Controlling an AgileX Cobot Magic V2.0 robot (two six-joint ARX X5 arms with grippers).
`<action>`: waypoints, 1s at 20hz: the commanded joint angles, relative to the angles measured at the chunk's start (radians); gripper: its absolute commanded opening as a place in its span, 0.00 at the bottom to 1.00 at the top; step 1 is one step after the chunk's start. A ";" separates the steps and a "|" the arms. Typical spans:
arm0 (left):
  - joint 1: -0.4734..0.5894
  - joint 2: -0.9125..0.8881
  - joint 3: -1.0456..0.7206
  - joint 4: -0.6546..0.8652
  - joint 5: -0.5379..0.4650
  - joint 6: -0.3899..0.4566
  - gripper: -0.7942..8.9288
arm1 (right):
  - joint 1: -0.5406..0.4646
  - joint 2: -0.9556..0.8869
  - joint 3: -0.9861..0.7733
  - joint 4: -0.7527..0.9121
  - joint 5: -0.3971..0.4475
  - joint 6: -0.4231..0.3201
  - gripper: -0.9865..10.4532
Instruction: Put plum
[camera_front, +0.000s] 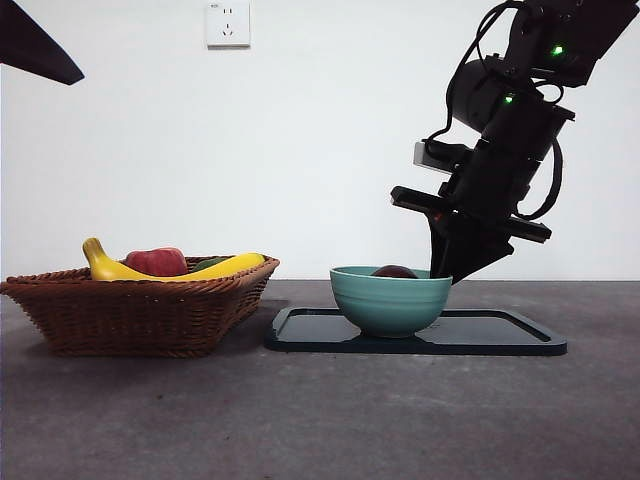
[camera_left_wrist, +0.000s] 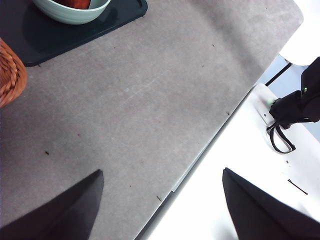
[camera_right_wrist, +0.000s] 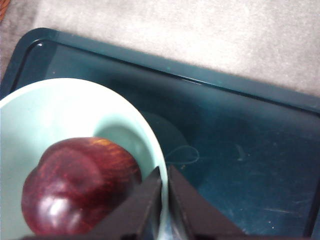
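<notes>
Front view has the plum (camera_front: 394, 271) lying inside a pale green bowl (camera_front: 390, 300), only its dark top showing above the rim. The bowl stands on a dark tray (camera_front: 500, 335) on the grey worktop (camera_front: 320, 410), right of centre. The right hand (camera_front: 448, 275) comes down from the upper right on a black arm, its tip at the bowl's right rim. In the right wrist view the plum (camera_right_wrist: 80, 187) rests on the bowl's floor (camera_right_wrist: 60, 115), shiny and maroon, and the right hand (camera_right_wrist: 165, 175) has its two jaws drawn almost together, one on each side of the bowl's rim and beside the fruit, gripping the rim between them.

Left of the tray stands a woven basket (camera_front: 140, 310) holding a banana (camera_front: 170, 268) and a red fruit (camera_front: 156, 261). A wall socket (camera_front: 227, 23) sits high on the white wall behind.

The left hand (camera_left_wrist: 160, 200) waits above the worktop's edge, well away from the bowl (camera_left_wrist: 70, 12), its jaws spread wide apart and holding nothing.
</notes>
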 joint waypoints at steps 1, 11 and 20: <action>-0.005 0.005 0.011 0.003 0.003 -0.003 0.47 | 0.003 0.024 0.024 0.001 0.000 -0.011 0.20; -0.005 0.005 0.011 0.010 0.003 -0.003 0.47 | -0.015 -0.190 0.025 -0.079 -0.001 -0.013 0.25; -0.005 0.005 0.011 0.012 0.003 -0.003 0.47 | 0.027 -0.630 0.011 -0.415 -0.034 -0.056 0.25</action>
